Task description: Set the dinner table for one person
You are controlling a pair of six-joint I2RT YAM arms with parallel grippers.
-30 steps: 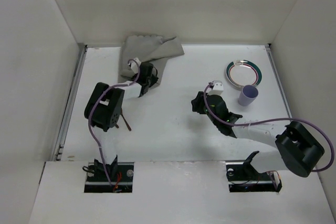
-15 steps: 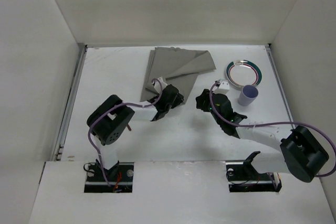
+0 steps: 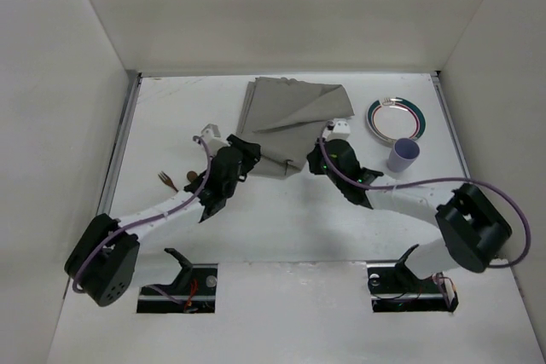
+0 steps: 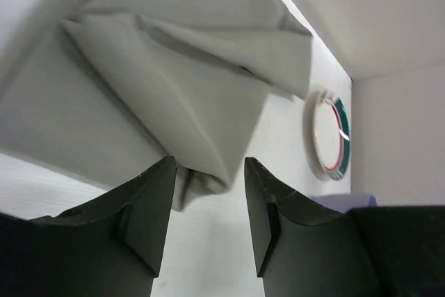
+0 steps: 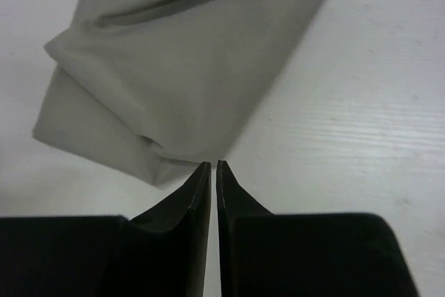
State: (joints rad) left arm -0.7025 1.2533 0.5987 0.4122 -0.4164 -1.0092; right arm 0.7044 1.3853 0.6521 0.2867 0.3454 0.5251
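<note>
A folded grey cloth mat [image 3: 294,108] lies at the back middle of the white dinner table [image 3: 281,219]. My left gripper [image 3: 252,153] stands open at the mat's near left corner. In the left wrist view that crumpled corner [image 4: 201,172] lies just ahead of the gripper [image 4: 208,175], with nothing between the fingers. My right gripper [image 3: 314,162] is at the mat's near right edge. In the right wrist view the gripper [image 5: 213,163] is shut, its tips meeting in the air just short of the mat [image 5: 181,81].
A white plate with a green and red rim [image 3: 397,118] lies at the back right, with a lilac cup [image 3: 403,156] just in front of it. A brown fork [image 3: 165,179] and another small brown piece [image 3: 191,178] lie at the left. Metal rails line both side edges.
The left gripper dragged the mat rightward, let it go, opened and drew back a little. The right gripper moved up to the mat's near edge and shut in the air.
</note>
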